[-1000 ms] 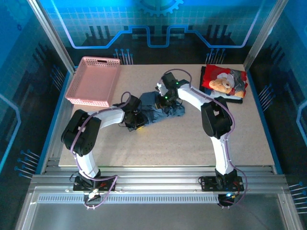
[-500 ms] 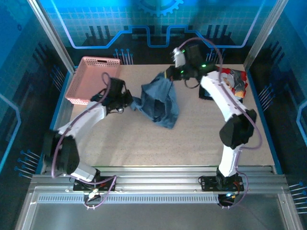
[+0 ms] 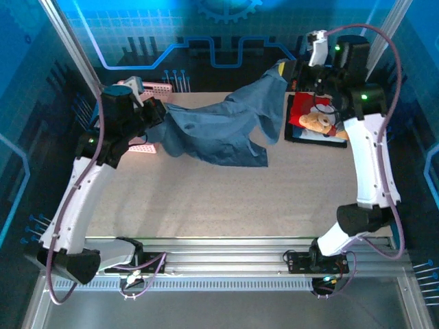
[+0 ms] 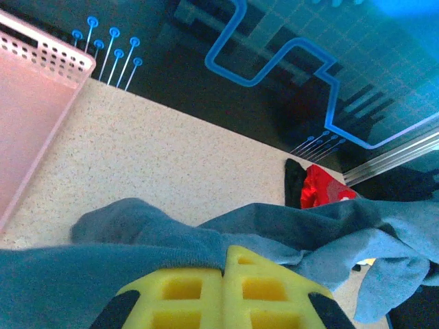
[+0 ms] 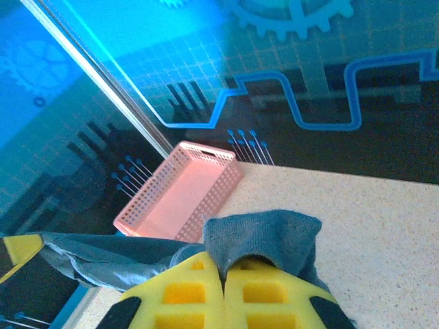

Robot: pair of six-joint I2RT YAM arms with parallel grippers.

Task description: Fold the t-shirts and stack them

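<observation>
1. Step in hand, as I judge it: spreading the slate-blue t-shirt (image 3: 219,130) ahead of its first fold. It hangs stretched between the two arms and sags in the middle. Its lowest corner is near the table (image 3: 226,205) or touching it; the top view does not settle which.
2. Left gripper (image 3: 156,113): yellow pads pressed together on a bunched edge of the blue cloth, held over the right side of the pink basket (image 3: 156,88).
3. Right gripper (image 3: 291,68): pads likewise pinched closed on a fold of the same shirt, raised high at the far side of the table.
4. Teddy-bear t-shirt (image 3: 319,120): lies folded at the far right corner. The blue hem hangs just beside its left edge.
5. Next move calls for lowering both ends together, cloth taut, so that the shirt lands flat. I cannot tell which part of the garment each gripper holds, so a re-grip may be needed before any fold.
6. Room: bare tabletop lies in front of the cloth, toward the arm bases, and is the natural landing zone.
7. Edges to mind:
   - The basket rim lies under the left gripper.
   - The folded shirt lies beside the right end of the cloth.
   - The back panel stands close behind the right gripper.
   - Trailing cloth could snag the basket lattice or drag the folded shirt askew.
</observation>
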